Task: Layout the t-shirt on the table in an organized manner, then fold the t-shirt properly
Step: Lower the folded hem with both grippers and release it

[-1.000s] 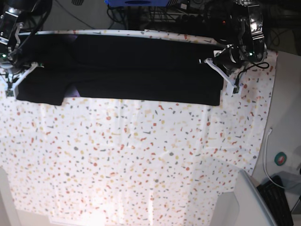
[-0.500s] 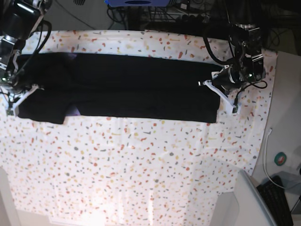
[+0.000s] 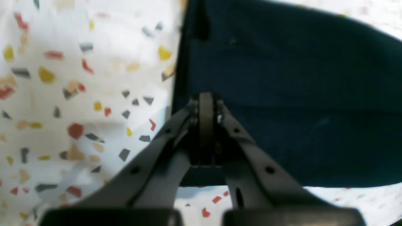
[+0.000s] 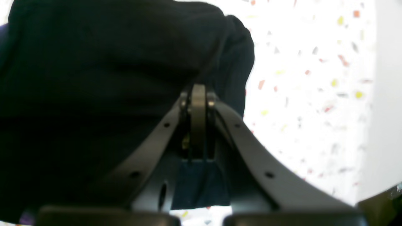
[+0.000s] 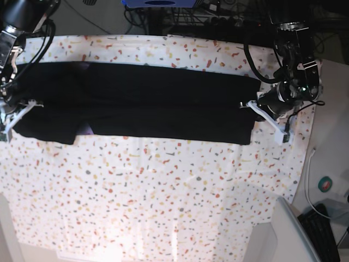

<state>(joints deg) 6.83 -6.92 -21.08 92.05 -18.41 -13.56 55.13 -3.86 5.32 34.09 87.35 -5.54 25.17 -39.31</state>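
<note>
Black short-sleeved cloth t-shirt [image 5: 142, 103] lies as a long folded band across the far part of the white, terrazzo-flecked counter [image 5: 163, 191], long axis running side to side between the two arms. Left claw [image 5: 260, 112] sits at the band's end on the base view's right, fingers pressed together with dark cloth seemingly pinched between them; the wrist view is blurred, so the pinch is a judgement. Right claw [image 5: 15, 115] is at the opposite end, clenched on a bunched fold of shirt. Each arm holds its own end, cloth stretched between; nearer counter bare. A purple sliver shows at the near edge.
</note>
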